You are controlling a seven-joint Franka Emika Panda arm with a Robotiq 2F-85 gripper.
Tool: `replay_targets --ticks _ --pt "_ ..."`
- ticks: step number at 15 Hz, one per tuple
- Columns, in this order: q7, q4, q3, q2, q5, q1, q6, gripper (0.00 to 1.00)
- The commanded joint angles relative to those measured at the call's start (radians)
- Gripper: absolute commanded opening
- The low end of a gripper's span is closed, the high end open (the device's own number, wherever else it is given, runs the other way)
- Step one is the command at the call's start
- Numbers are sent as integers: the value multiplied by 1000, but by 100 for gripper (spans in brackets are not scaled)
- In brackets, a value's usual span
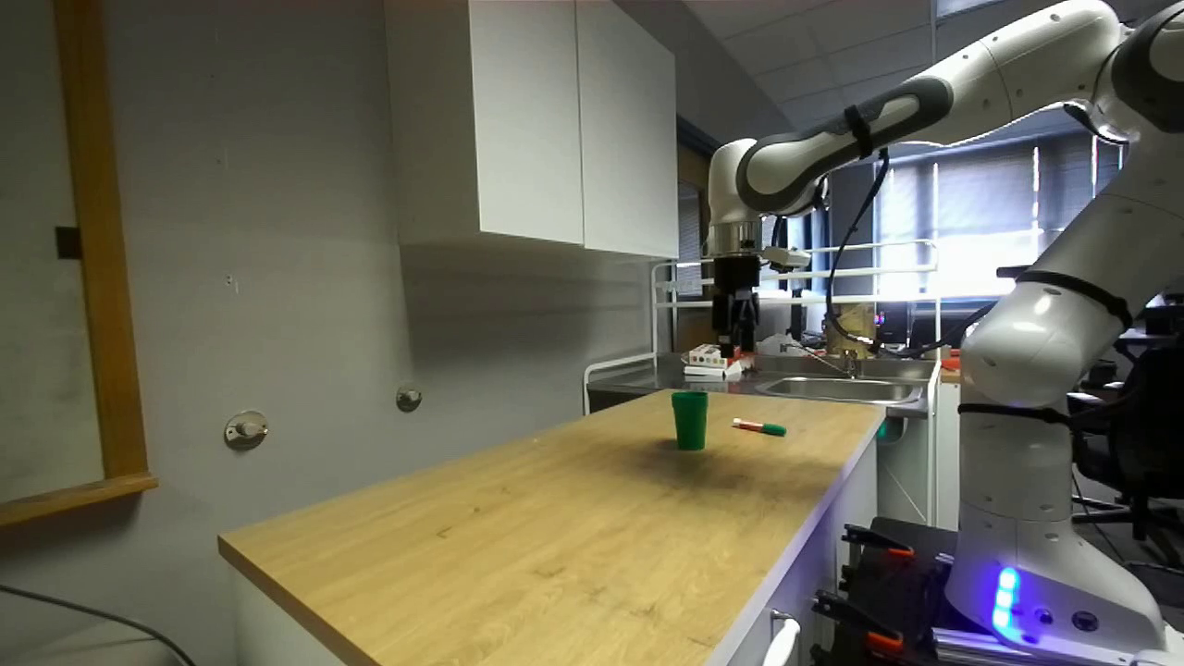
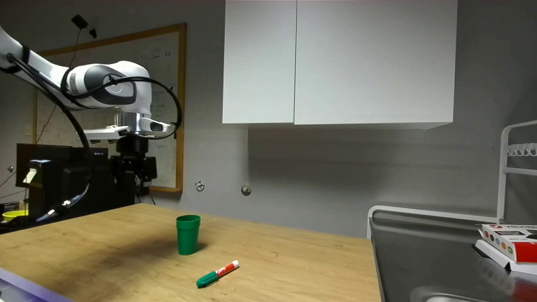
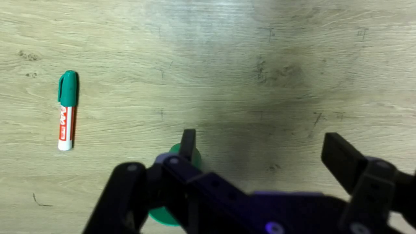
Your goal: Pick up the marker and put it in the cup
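The marker (image 1: 759, 427) has a green cap, a red-and-white body and a white end. It lies flat on the wooden counter beside the cup in both exterior views (image 2: 217, 274) and at the left of the wrist view (image 3: 67, 110). The green cup (image 1: 690, 421) stands upright; it also shows in an exterior view (image 2: 188, 235). In the wrist view the cup (image 3: 164, 216) is mostly hidden behind the left finger. My gripper (image 3: 260, 135) is open and empty, high above the counter. It also shows in both exterior views (image 1: 737, 338) (image 2: 134, 186).
The wooden counter (image 1: 518, 518) runs beside a grey wall. White cupboards (image 2: 340, 63) hang above it. A sink (image 1: 837, 388) with a metal surround and a white rack adjoins the counter's end. Boxes (image 2: 514, 243) lie on the metal surround.
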Motion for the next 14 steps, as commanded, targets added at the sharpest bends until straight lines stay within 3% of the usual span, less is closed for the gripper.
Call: replay_targets --ticks 1,14 --pt "1 2 -2 0 -1 3 -3 100" --pt "-7 13 -8 15 -4 0 -3 100"
